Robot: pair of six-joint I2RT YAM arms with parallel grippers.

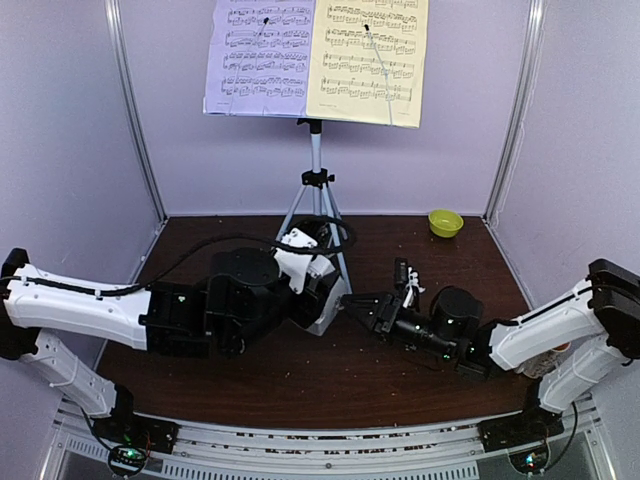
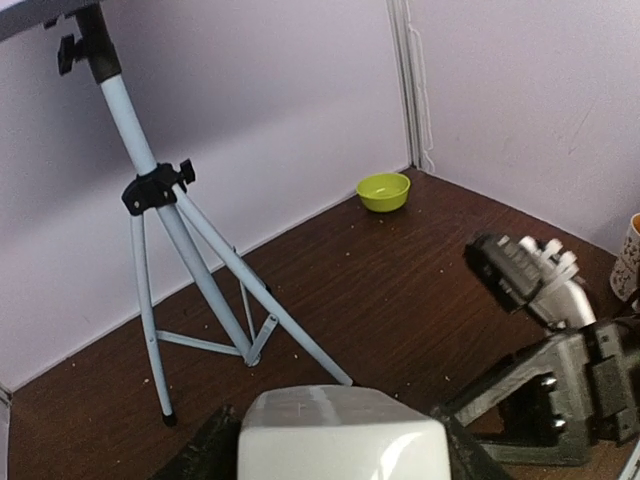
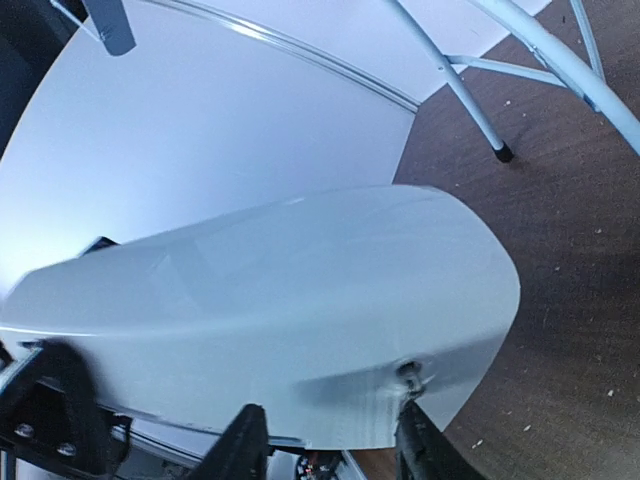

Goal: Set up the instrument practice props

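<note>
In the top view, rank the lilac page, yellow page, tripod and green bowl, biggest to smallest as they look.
1. lilac page and yellow page: look alike, both cropped, so tied.
2. tripod: taller but slender.
3. green bowl: smallest.

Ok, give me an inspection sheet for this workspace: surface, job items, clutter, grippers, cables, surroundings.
Surface: dark brown wooden table, no spills seen.
Job's things: lilac and pale yellow sheet-music pages up on the silver tripod stand; light grey pyramid metronome in the left gripper.
Clutter: small green bowl back right; mug with orange inside, right edge.
Grippers: left shut on the metronome; right gripper at it, grip unclear.
Cables: black cable looping over the left arm.
Surroundings: lilac walls, metal corner posts.
</note>
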